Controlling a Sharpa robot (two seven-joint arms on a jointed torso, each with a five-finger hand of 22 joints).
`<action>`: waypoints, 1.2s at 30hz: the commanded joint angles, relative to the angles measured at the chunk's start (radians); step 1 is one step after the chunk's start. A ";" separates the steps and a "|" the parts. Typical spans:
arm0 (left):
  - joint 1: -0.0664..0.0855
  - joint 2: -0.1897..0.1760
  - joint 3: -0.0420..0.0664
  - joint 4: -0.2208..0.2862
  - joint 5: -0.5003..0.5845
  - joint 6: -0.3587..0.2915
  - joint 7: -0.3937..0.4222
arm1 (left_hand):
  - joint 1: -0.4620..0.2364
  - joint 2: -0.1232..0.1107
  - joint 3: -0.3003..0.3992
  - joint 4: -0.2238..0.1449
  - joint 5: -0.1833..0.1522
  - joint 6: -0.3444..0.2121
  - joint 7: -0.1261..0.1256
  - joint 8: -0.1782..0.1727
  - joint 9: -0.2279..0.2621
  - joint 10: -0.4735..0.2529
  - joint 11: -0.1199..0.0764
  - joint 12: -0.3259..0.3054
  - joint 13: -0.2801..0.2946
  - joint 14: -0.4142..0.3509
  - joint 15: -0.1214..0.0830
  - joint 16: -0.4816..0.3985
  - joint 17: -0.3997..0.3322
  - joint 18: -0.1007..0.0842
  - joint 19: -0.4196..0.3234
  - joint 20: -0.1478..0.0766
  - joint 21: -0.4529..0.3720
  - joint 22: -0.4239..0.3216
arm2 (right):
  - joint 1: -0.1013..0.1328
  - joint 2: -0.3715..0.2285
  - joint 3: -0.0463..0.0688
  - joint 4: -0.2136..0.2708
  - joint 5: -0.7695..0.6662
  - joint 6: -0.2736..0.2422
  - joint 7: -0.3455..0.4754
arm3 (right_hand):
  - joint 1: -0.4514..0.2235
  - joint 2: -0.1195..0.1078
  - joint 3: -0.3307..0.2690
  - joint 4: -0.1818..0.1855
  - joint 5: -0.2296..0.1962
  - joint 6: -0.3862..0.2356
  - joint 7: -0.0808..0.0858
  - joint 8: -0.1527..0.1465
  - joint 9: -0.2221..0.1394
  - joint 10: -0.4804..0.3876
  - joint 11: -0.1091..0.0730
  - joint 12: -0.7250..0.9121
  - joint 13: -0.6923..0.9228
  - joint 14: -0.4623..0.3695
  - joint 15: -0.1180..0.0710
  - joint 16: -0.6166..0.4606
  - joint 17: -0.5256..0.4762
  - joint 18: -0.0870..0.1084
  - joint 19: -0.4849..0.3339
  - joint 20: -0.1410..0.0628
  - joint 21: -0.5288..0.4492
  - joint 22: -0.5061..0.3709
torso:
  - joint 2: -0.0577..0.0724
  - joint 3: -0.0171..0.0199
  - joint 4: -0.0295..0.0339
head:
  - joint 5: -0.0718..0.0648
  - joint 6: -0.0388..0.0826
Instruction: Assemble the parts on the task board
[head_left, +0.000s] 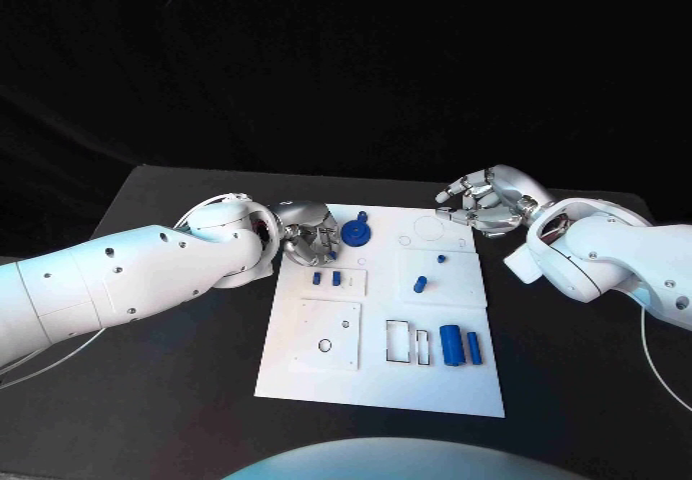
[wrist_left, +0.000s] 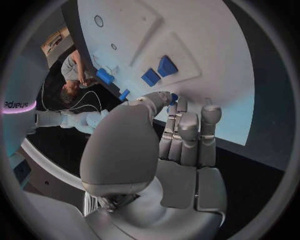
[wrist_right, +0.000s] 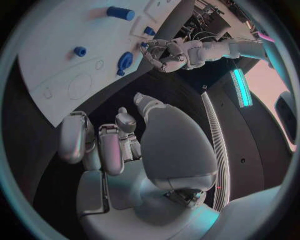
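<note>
The white task board (head_left: 378, 385) lies mid-table. My left hand (head_left: 307, 240) hovers over its far left edge, thumb and a fingertip pinching a small blue part (wrist_left: 174, 98). A round blue part (head_left: 356, 235) lies just beside that hand, and two blue blocks (head_left: 327, 278) sit slightly nearer me. A blue peg (head_left: 421, 283) stands mid-board. Two blue cylinders (head_left: 460, 346) lie at the near right. My right hand (head_left: 483, 205) hangs off the far right corner, fingers loosely bent and holding nothing.
Circle outlines (head_left: 421, 230) mark the board's far right. Rectangular slots (head_left: 405, 342) lie beside the cylinders, and a raised square plate with a small hole (head_left: 326, 335) is at the near left. Black table (head_left: 173, 400) surrounds the board.
</note>
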 joint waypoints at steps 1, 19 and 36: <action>-0.003 0.001 -0.002 0.000 -0.004 0.031 -0.006 | -0.013 -0.002 -0.007 0.001 -0.004 0.005 0.003 -0.004 0.001 0.003 0.001 -0.010 -0.001 0.005 0.000 0.006 -0.003 -0.014 0.005 -0.001 0.001 -0.003 | -0.001 0.000 0.000 0.000 -0.010 0.011 0.002 | 0.003 0.001 -0.001 0.006 0.003 0.000 -0.003 0.003 0.001 0.004 -0.002 -0.003 -0.001 0.035 -0.004 -0.006 0.008 0.019 -0.002 -0.003 -0.003 0.061 | 0.000 0.0002 0.0006 | -0.001 0.000; -0.003 0.000 -0.002 0.001 -0.001 0.015 -0.010 | -0.025 -0.020 -0.009 0.008 -0.002 -0.077 0.016 -0.069 -0.027 0.003 0.010 -0.050 0.004 -0.004 0.008 0.010 -0.023 -0.014 0.005 0.004 0.000 -0.003 | -0.001 0.000 0.000 -0.001 -0.010 0.014 0.000 | 0.003 0.001 -0.001 0.006 0.003 -0.002 -0.003 0.005 0.001 0.002 -0.002 -0.006 -0.006 0.035 -0.004 -0.008 0.005 0.020 -0.003 -0.004 -0.009 0.058 | 0.000 -0.0003 0.0011 | 0.001 0.000; -0.003 -0.013 -0.002 -0.005 0.007 -0.003 -0.022 | -0.033 -0.043 -0.019 0.019 -0.001 -0.128 0.035 -0.108 -0.053 -0.055 0.031 -0.092 0.001 -0.059 0.026 -0.029 -0.125 0.001 -0.061 0.018 -0.060 -0.078 | -0.001 -0.003 0.000 -0.010 -0.026 0.041 -0.020 | 0.010 -0.005 0.011 0.013 0.001 -0.016 -0.003 0.014 0.006 -0.206 -0.003 -0.260 -0.292 0.012 -0.004 -0.056 -0.058 0.039 -0.048 -0.005 -0.112 0.000 | 0.000 -0.0008 -0.0002 | -0.001 0.002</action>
